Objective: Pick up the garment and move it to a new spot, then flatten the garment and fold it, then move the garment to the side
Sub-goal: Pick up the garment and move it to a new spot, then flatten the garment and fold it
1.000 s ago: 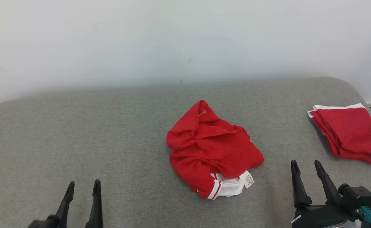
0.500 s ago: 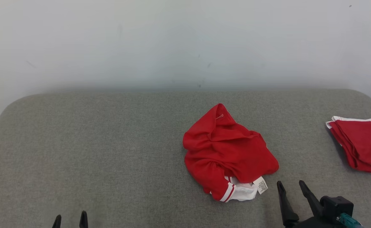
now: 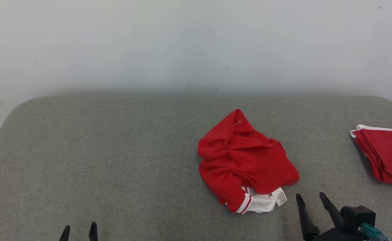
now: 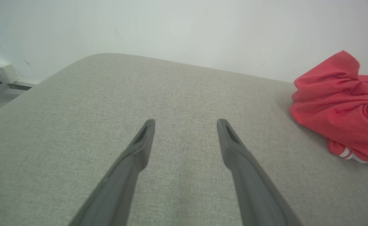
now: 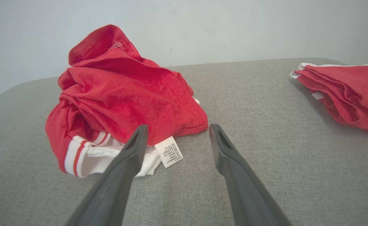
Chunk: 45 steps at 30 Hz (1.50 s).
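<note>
A crumpled red garment (image 3: pixel 246 164) lies right of centre on the grey cushion (image 3: pixel 115 150), just ahead of the right gripper (image 3: pixel 310 194), spread and empty like the left gripper (image 3: pixel 80 225). A clean pickup likely means pinching a thick raised fold, not the tag (image 3: pixel 280 196).

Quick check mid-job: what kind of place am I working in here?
Probably an indoor garment-folding test station: a grey fabric-covered surface against a bare white wall, holding a crumpled red garment and a folded red stack at its right edge.
</note>
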Available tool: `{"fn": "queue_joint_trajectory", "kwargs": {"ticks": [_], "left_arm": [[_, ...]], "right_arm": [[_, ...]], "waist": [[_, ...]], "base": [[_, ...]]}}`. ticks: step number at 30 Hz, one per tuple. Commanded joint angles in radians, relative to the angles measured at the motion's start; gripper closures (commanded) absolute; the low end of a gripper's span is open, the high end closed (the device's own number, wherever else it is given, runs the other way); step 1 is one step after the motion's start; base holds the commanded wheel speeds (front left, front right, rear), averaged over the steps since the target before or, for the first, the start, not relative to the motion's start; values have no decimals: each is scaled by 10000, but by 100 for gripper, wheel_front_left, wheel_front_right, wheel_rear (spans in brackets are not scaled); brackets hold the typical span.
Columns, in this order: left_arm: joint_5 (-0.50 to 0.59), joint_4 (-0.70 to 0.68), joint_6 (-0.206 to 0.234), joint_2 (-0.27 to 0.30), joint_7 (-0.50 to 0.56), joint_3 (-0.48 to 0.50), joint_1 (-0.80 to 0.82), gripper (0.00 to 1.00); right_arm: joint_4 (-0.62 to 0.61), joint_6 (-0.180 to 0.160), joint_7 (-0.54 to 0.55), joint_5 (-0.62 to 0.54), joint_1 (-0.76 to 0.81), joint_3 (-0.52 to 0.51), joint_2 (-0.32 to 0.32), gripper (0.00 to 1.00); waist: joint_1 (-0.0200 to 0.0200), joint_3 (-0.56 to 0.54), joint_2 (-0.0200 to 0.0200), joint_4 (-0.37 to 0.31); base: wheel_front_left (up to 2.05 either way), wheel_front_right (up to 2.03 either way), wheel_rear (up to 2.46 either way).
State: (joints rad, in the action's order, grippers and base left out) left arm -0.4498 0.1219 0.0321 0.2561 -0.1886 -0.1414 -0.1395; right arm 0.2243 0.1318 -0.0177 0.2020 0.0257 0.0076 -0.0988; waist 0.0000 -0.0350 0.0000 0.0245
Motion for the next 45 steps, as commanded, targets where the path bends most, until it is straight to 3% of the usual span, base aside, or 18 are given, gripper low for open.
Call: {"fn": "queue_joint_trajectory", "kwargs": {"ticks": [1,17,28,36,45], "left_arm": [[44,-62,25,30,36,-15,92,0],[28,-373,224,-21,35,-161,26,0],[-84,-465,129,-63,293,-380,259,0],[-42,-492,-312,6,918,-903,1377,0],[-313,371,-871,-241,1999,-1423,3783,0]], "right_arm": [[-71,-22,39,8,136,-26,35,0],[-243,-22,90,94,142,-24,191,0],[-172,-22,86,177,-9,155,221,0],[-87,-22,54,247,-221,340,202,0],[76,-22,-101,357,-460,619,217,0]], "waist": [[0,7,0,-20],[0,90,0,-205],[0,181,0,-390],[0,499,0,-1132],[0,971,0,-2811]], "base": [[0,0,0],[0,0,0],[0,0,0],[0,0,0],[0,0,0]]}}
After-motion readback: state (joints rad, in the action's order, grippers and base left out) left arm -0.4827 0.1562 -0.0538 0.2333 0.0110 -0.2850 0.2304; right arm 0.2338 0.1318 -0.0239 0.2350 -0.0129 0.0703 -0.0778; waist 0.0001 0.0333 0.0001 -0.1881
